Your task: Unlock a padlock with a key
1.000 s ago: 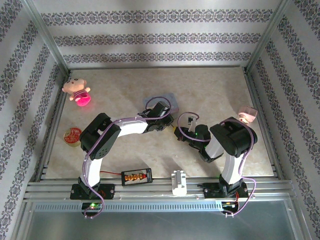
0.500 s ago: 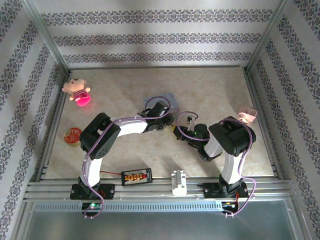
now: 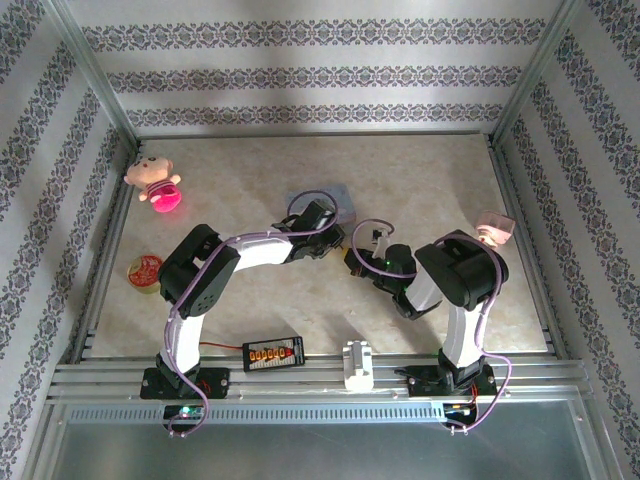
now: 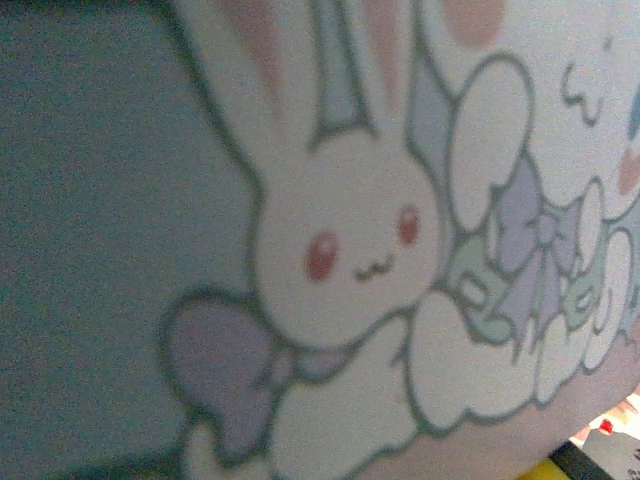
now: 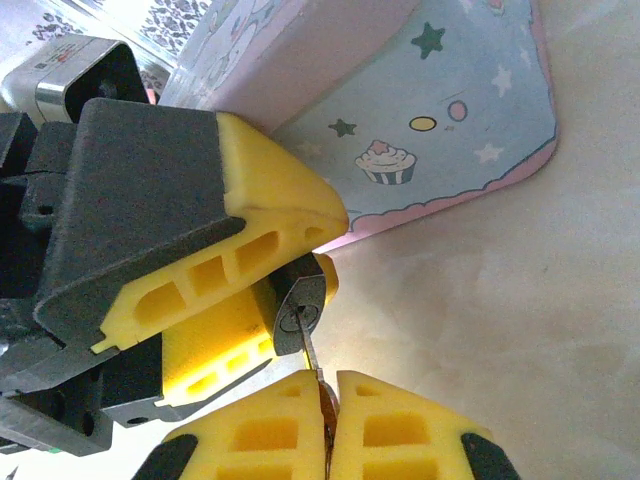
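The padlock [image 5: 300,312] sits low and left of centre in the right wrist view, pinched between the yellow fingers of the left gripper [image 5: 318,258], which reaches in from 9 o'clock. A thin key [image 5: 311,357] runs from the padlock's keyhole face toward 6 o'clock. There the right gripper [image 5: 328,395] has its two fingertips pressed together on it. A pale blue tin [image 5: 440,110] lies at 1 o'clock of the padlock, just beside the left fingers. In the top view both grippers meet near the middle of the table [image 3: 250,170]. A plush doll [image 3: 152,180] lies at 10 o'clock, well apart.
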